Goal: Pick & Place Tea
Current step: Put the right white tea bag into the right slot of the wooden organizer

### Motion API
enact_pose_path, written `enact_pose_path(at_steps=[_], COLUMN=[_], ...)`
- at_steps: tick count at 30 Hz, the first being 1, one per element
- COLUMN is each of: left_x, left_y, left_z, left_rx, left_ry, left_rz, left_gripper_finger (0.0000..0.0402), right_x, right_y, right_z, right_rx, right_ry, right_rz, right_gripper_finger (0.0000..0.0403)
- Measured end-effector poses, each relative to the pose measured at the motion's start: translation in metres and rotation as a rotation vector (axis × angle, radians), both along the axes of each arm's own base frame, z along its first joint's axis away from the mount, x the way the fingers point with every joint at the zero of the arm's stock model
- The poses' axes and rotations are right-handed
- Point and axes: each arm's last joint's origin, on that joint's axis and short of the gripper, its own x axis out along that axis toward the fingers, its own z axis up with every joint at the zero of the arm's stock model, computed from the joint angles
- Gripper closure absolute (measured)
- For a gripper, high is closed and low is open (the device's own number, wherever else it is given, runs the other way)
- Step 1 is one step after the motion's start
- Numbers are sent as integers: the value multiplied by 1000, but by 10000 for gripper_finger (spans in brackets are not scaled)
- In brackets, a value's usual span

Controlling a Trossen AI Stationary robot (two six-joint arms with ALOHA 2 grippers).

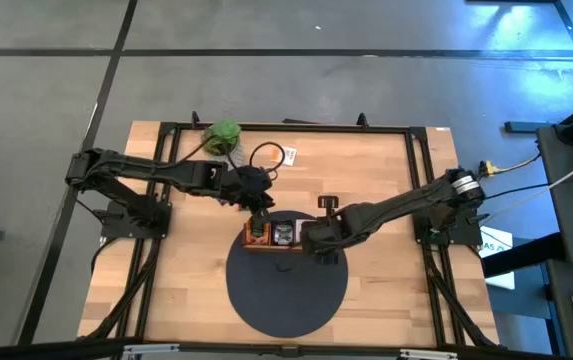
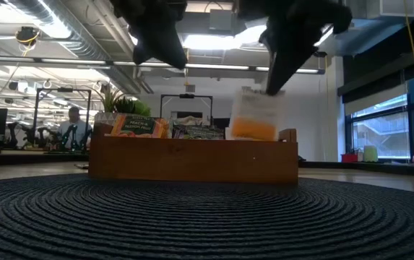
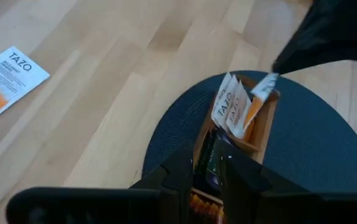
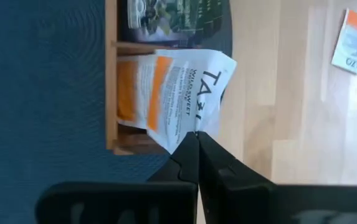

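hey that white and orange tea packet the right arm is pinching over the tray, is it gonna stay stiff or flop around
Probably floppy: the white-orange packet is thin and flat, held at one edge by the right end effector. It looks light, so quick moves may make it flutter. Its smooth wrapper could slip while being pushed in among the packets already in the tray.

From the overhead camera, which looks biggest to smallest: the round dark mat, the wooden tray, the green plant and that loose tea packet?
1. Round dark mat
2. Wooden tray
3. Green plant
4. Loose tea packet

All rest on the table, so this order is fairly safe.
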Motion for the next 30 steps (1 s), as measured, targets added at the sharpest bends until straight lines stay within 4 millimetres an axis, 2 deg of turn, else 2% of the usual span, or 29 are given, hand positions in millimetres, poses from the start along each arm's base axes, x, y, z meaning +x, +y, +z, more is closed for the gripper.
enact_pose_path(at_steps=[9, 20, 25, 30], left_x=[0, 0, 0, 0], left_y=[-14, -14, -14, -14], left_z=[0, 1, 0, 0], left_rx=[40, 75, 79, 81], left_ry=[-5, -6, -4, -4], left_rz=[7, 32, 28, 26], left_gripper_finger=[337, 338, 338, 336], right_x=[10, 21, 22, 22], right_y=[4, 8, 7, 6], right_z=[-24, -41, -43, -43], right_rx=[-56, -26, -32, -32], right_ry=[89, 109, 111, 113], right_rz=[112, 206, 196, 188], right_gripper_finger=[403, 399, 393, 369])
